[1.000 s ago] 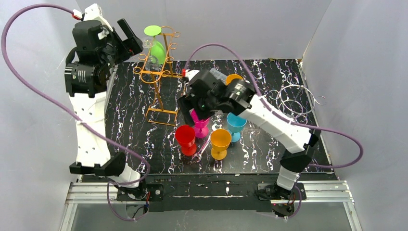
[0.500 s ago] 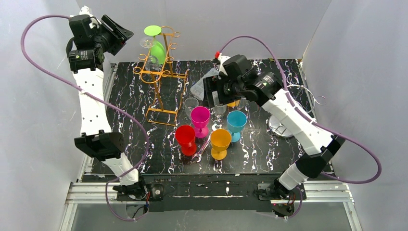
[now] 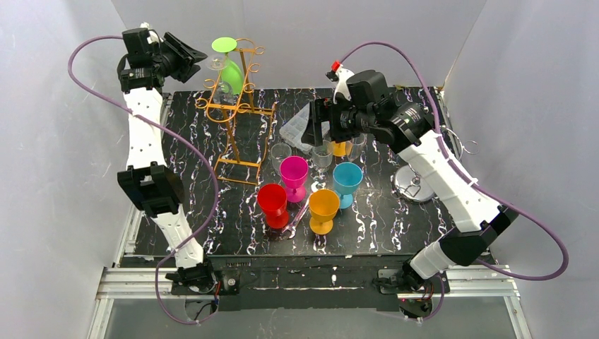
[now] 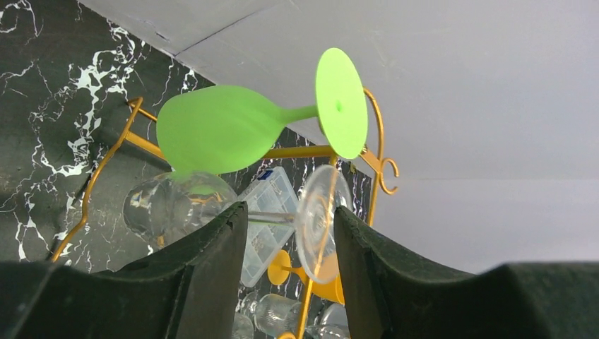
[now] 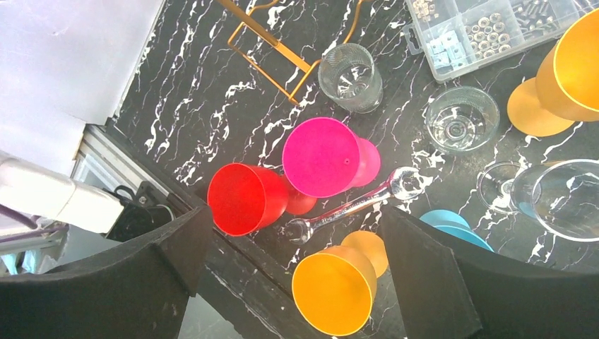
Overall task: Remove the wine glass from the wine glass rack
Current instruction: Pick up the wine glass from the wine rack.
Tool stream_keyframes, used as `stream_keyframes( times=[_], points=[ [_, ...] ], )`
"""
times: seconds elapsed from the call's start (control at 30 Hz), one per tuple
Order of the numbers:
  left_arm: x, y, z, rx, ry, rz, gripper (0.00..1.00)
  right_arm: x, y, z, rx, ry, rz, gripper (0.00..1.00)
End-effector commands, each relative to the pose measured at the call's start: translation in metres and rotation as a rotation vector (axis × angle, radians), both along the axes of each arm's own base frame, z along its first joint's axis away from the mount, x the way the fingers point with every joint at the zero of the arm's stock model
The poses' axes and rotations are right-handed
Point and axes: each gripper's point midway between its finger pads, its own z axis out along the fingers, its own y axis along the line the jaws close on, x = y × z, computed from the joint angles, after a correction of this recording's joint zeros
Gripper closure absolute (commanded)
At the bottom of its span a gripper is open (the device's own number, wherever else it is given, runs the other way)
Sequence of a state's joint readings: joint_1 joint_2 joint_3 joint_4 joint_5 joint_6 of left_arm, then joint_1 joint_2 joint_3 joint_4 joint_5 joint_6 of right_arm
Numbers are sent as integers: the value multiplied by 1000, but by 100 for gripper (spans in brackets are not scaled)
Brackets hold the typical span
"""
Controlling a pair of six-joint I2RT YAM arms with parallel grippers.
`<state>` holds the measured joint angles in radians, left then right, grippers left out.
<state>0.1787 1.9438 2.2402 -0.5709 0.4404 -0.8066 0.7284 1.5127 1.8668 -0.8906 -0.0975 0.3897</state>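
A gold wire rack [image 3: 232, 141] stands at the back left of the black marble table. A green wine glass [image 3: 231, 70] and a clear wine glass [image 3: 224, 87] hang on it upside down. My left gripper [image 3: 189, 60] is open, high up, just left of the rack's top. In the left wrist view its fingers [image 4: 212, 247] frame the clear glass's stem [image 4: 272, 217] and foot [image 4: 321, 222] without touching them, and the green glass [image 4: 215, 131] hangs just above. My right gripper [image 3: 311, 127] is open and empty above the middle of the table.
Red [image 3: 273, 200], pink [image 3: 294, 170], orange [image 3: 324, 205] and blue [image 3: 347, 176] goblets stand mid-table with a wrench [image 5: 353, 208]. Clear tumblers, an orange goblet and a plastic parts box [image 3: 295, 131] lie behind them. A silver wire rack [image 3: 431, 148] stands at the right.
My left arm has come down and its gripper has settled close beside the rack's top. My right gripper has risen from the pink goblet and moved back and to the right.
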Motion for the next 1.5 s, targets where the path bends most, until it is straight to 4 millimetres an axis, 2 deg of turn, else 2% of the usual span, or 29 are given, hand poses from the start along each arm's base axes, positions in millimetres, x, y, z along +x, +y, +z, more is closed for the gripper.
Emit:
stream_keyframes(
  times=[0.0, 0.3, 0.57, 0.73, 0.9, 1.3, 1.47],
  points=[
    [2, -5, 15, -24, -50, -47, 55, -1, -2, 22, 66, -53, 11, 2],
    [11, -12, 7, -79, -43, -89, 63, 3, -2, 19, 70, -46, 4, 2],
    [9, -19, 12, -118, -53, -117, 68, 5, -2, 16, 70, -41, -1, 2],
    [7, -21, 17, -136, -62, -130, 74, 6, -2, 14, 68, -35, -3, 2],
    [7, -23, 18, -148, -62, -142, 76, 6, -3, 14, 69, -35, -6, 2],
    [3, -23, 4, -156, -25, -145, 76, 6, -3, 15, 78, -27, -7, 2],
    [1, -22, 7, -163, -30, -149, 81, 5, -2, 16, 85, -27, -7, 2]
  ],
)
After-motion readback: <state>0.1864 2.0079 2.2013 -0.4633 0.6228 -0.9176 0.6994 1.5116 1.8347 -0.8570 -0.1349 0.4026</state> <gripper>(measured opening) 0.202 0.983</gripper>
